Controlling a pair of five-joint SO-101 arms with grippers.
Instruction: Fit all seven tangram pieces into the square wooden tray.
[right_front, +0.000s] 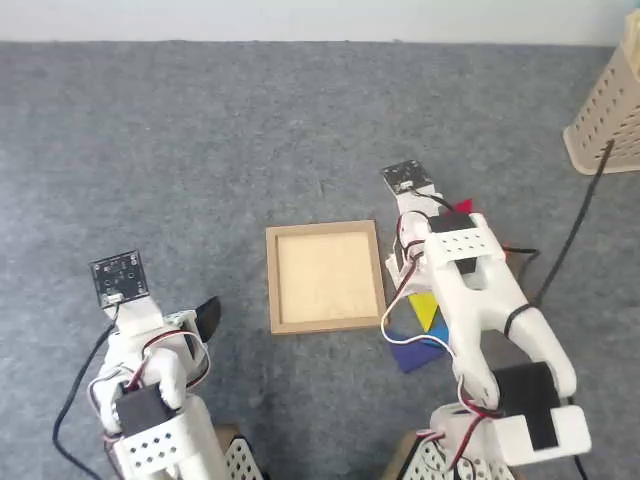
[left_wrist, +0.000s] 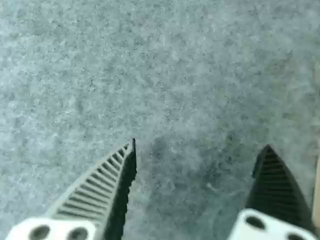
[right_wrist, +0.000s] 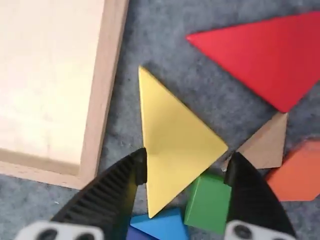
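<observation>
The square wooden tray (right_front: 325, 322) (right_wrist: 107, 85) lies empty in the middle of the grey carpet. The pieces are clustered to its right: a yellow triangle (right_wrist: 172, 145) (right_front: 427, 308), a red triangle (right_wrist: 265, 52) (right_front: 463, 207), a tan piece (right_wrist: 265, 145), an orange piece (right_wrist: 295, 172), a green block (right_wrist: 207, 202) and a blue piece (right_wrist: 160, 225) (right_front: 415, 350). My right gripper (right_wrist: 186, 167) is open low over the yellow triangle, one fingertip at each of its edges. Left of the tray, my left gripper (left_wrist: 197, 150) (right_front: 200, 318) is open over bare carpet.
A beige perforated container (right_front: 610, 110) stands at the far right corner. A black cable (right_front: 570, 240) runs from it toward the right arm. Open carpet stretches behind and to the left of the tray.
</observation>
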